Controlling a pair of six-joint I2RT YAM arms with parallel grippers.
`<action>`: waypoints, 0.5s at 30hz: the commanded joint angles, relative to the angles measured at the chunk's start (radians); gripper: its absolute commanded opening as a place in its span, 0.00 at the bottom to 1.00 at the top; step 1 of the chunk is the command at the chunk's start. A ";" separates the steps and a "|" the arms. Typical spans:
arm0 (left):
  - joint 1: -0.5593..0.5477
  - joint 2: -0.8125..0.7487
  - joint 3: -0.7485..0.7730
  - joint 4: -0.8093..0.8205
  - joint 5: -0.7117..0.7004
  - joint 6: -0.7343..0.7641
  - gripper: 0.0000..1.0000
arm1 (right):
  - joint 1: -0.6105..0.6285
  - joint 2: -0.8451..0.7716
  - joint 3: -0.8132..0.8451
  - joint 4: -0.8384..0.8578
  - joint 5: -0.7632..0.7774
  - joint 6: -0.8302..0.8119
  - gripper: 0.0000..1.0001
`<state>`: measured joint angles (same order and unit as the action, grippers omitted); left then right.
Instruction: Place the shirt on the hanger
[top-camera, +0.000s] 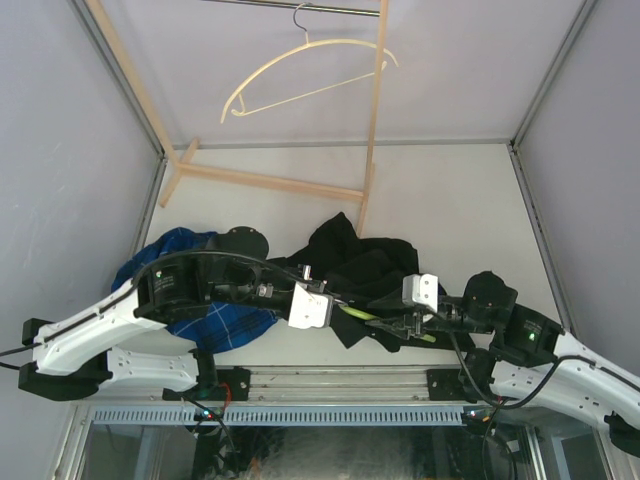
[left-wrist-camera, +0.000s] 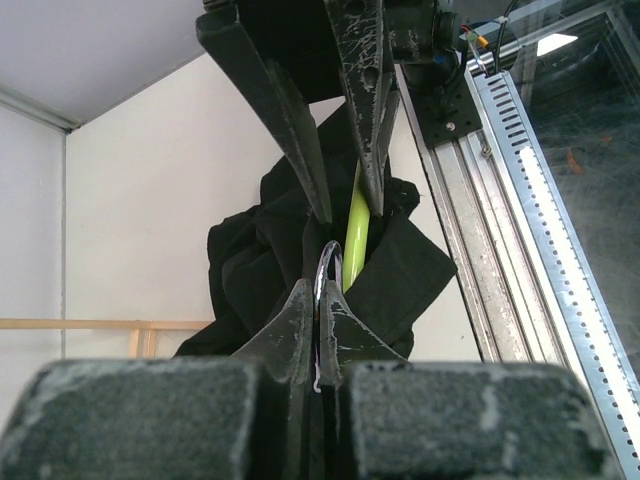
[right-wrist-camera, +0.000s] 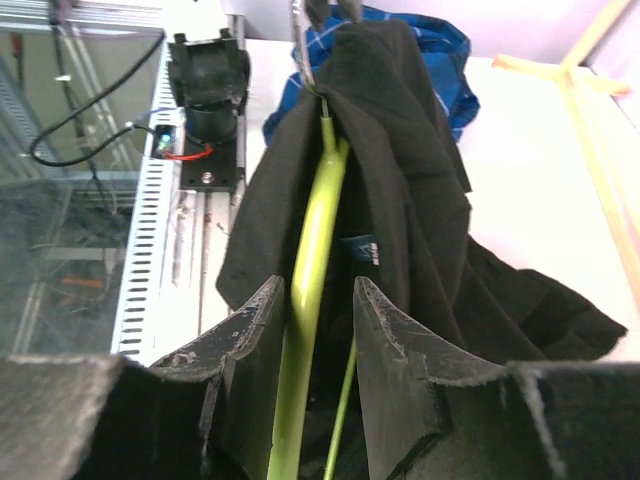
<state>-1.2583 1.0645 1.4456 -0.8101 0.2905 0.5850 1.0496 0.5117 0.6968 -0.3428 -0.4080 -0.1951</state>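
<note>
Gripping the metal hook (left-wrist-camera: 325, 262) of the lime-green hanger (right-wrist-camera: 318, 215), the left gripper (left-wrist-camera: 322, 292) was pinched tight on the wire well above the near edge of the table (top-camera: 450, 200), about midway along it. Facing it from the right, the right gripper (right-wrist-camera: 317, 290) had its fingers apart and set astride one green arm of the hanger. The bar lay against one finger, with a gap showing at the other. The hanger ran between the two grippers, more or less along the near edge.

The black shirt (right-wrist-camera: 400, 180) was bunched over it beside the hook. One fold was draped across the green arm and the rest was heaped on the table behind the grippers, spreading toward the middle of the surface. Whether either shoulder of the hanger sat inside the shirt could not be told from where I stood.

Toward the near left corner, under the left arm, a blue plaid shirt (top-camera: 225, 325) lay crumpled, near the black one. Farther back, the foot of a pale wooden rack (top-camera: 270, 182) crossed the table near its far edge, one upright rising by the black shirt's far side. Farthest of all, a cream hanger (top-camera: 312, 45) hung tilted from a metal rail (top-camera: 300, 6) above the far edge.
</note>
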 joint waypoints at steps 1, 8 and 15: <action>-0.001 -0.012 0.010 0.060 -0.003 -0.014 0.00 | 0.010 -0.005 0.012 0.046 0.105 -0.039 0.33; -0.001 -0.016 0.009 0.061 -0.006 -0.011 0.00 | 0.010 0.030 0.011 0.037 0.095 -0.035 0.32; -0.001 -0.021 0.006 0.069 -0.015 -0.012 0.00 | 0.022 0.089 0.011 0.034 0.109 -0.023 0.33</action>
<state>-1.2583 1.0645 1.4456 -0.8108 0.2802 0.5846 1.0580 0.5789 0.6968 -0.3401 -0.3290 -0.2180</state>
